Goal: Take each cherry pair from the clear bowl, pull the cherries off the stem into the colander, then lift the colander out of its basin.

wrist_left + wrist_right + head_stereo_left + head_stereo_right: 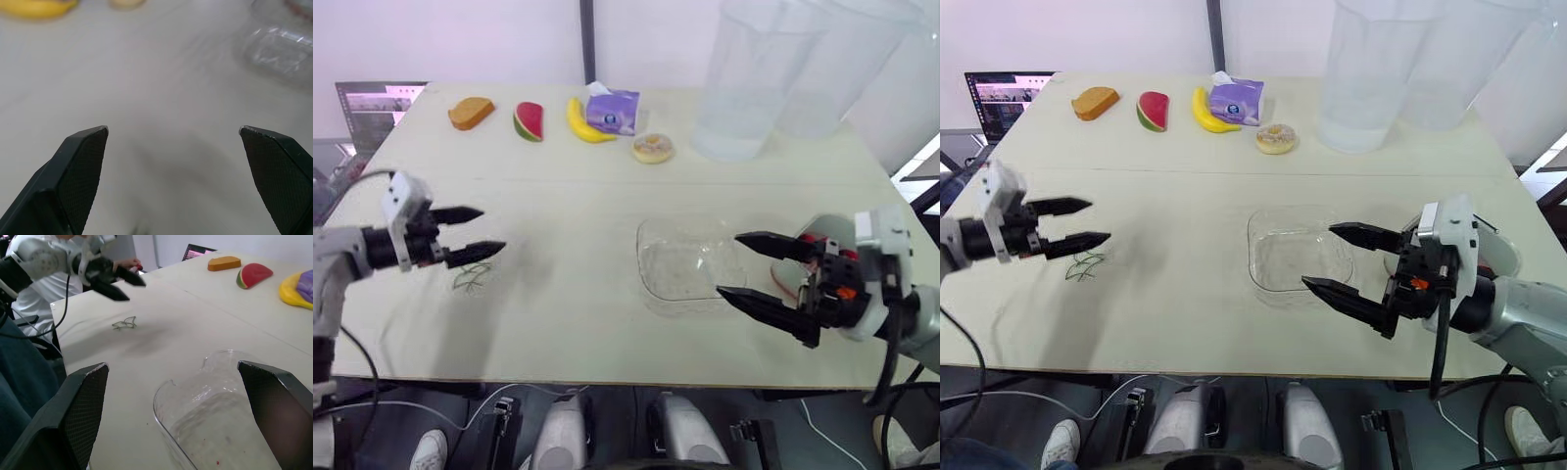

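We see wide table (568, 186), much bare room between both arms. Right gripper (727, 263) reaches in from right side, about level, fingers spread wide, tips over clear bowl (651, 284), nothing in grip. Left gripper (493, 229) points toward middle, low over table, fingers apart, nothing in grip. Bowl sits back from front edge. White colander (824, 225) partly behind right gripper, red cherries (809, 238) inside. Green stems (473, 277) lie on table by left gripper.

The left claw (492, 229) and right claw (727, 264) had black tapered fingers, white wrist housings and grey forearms; the right bore orange fittings.
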Motion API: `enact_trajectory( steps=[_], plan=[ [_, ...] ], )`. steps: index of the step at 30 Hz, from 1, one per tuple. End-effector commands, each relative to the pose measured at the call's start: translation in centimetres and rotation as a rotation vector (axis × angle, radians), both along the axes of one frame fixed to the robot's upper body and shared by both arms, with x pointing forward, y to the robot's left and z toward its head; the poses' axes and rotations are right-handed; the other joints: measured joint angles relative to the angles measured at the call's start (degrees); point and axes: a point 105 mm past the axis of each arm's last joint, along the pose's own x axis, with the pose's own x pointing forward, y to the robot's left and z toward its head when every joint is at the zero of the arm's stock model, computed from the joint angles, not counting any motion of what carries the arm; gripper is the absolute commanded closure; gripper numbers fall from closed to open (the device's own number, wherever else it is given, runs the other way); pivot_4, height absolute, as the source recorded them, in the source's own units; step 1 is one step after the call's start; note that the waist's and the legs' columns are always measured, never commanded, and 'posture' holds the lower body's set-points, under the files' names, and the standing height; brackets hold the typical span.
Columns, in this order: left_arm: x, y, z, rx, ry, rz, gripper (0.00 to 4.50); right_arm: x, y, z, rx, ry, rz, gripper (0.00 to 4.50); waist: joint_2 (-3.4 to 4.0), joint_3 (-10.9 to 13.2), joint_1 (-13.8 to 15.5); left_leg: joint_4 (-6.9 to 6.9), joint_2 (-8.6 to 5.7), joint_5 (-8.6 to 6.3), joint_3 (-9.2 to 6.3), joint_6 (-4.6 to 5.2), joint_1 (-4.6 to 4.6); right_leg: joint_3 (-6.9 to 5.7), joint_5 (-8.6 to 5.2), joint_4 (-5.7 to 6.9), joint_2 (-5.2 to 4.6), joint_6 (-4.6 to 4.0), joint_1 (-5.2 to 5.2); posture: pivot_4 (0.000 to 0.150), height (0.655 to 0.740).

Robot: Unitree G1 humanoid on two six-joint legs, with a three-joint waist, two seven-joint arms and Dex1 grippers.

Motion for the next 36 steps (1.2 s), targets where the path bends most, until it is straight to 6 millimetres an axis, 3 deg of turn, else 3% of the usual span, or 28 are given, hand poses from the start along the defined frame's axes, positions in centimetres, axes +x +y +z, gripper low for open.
enact_trajectory(
  steps=[1,6,11,16,25,28,33,36],
  plan=[
    [-2.0,-3.5,2.5,-0.02,-0.006,-0.202,0.01,0.3,-1.1,1.3,-0.006,-0.061,-0.077,0.0,0.02,-0.01,-0.19,0.0,-0.01,0.0,0.02,0.0,0.0,0.02,0.0,-0.01,0.01,0.01,0.0,0.15,0.74],
    [-5.0,-6.2,2.2,-0.022,0.039,-0.379,0.01,0.3,-1.9,0.8,-0.046,-0.025,-0.129,0.0,0.08,-0.03,-0.77,-0.04,0.1,0.02,0.06,-0.03,0.08,0.14,0.0,-0.03,0.2,0.01,-0.01,0.15,0.74],
    [-6.5,-7.0,1.4,-0.014,0.052,-0.445,0.01,0.0,-2.3,-0.4,-0.077,0.024,-0.148,0.0,0.08,-0.03,-0.26,-0.08,0.09,0.06,0.02,-0.11,0.18,0.15,0.0,-0.02,0.23,0.0,0.1,0.15,0.74],
    [-6.7,-8.0,1.3,-0.037,0.033,-0.472,0.01,-0.1,-3.9,-1.4,-0.109,0.037,-0.254,0.0,0.07,-0.03,0.05,-0.06,0.06,0.05,0.0,-0.09,0.22,0.14,0.0,-0.1,0.22,0.01,0.2,0.15,0.74],
    [-6.7,-9.6,1.2,-0.066,0.018,-0.528,0.01,-1.0,-6.8,-2.7,-0.066,0.097,-0.618,0.0,0.08,-0.04,-0.2,-0.09,0.08,0.05,0.0,-0.09,0.25,0.15,0.01,-0.13,0.25,0.02,0.24,0.15,0.74],
    [-6.6,-10.1,0.9,-0.067,0.019,-0.553,0.01,-1.2,-9.1,-3.6,-0.095,0.16,-0.751,0.0,0.08,-0.04,-0.21,-0.09,0.07,0.05,0.03,-0.09,0.29,0.17,0.01,-0.13,0.24,0.02,0.27,0.15,0.74],
    [-6.8,-10.7,0.7,-0.054,0.011,-0.603,0.01,-0.7,-10.8,-4.0,-0.277,0.292,-0.723,0.0,0.08,-0.04,-0.4,-0.11,0.05,0.03,0.12,-0.06,0.48,0.26,0.01,-0.21,0.26,0.03,0.43,0.15,0.74],
    [-6.6,-10.8,0.5,-0.043,0.009,-0.609,0.01,-0.1,-10.7,-4.4,-0.36,0.361,-0.653,0.0,0.08,-0.04,-0.35,-0.24,0.06,0.03,0.13,-0.06,0.6,0.3,0.01,-0.22,0.29,0.02,0.49,0.15,0.74]
  ],
)
